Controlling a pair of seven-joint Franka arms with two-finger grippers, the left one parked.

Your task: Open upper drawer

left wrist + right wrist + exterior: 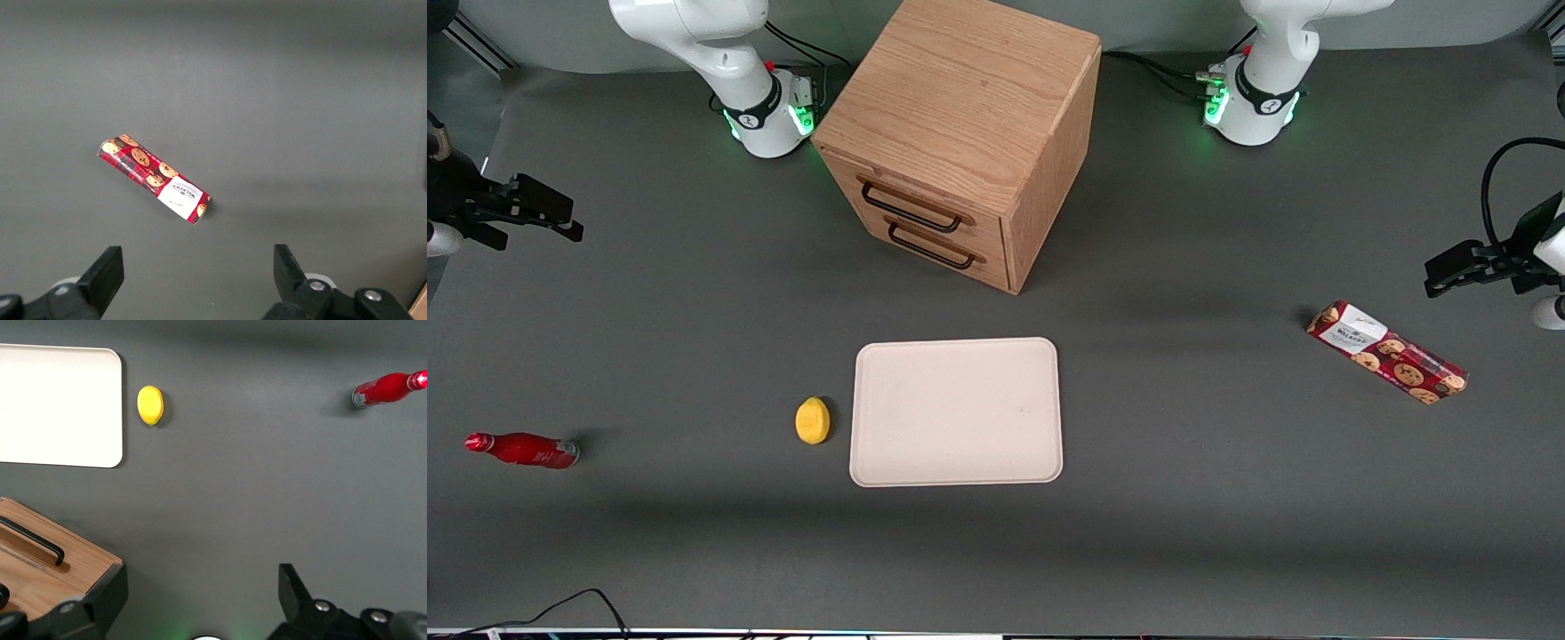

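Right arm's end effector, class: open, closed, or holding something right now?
End effector: open, holding nothing, hovering above the table toward the working arm's end, well clear of the upper drawer, which is closed.

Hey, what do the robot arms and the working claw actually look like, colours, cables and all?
Both arms are glossy white with black bands and green lights at their bases, where black cables trail off. The claw, toward the working arm's end of the table, away from the cabinet, is matte black with two blocky fingers spread open and silver screws.
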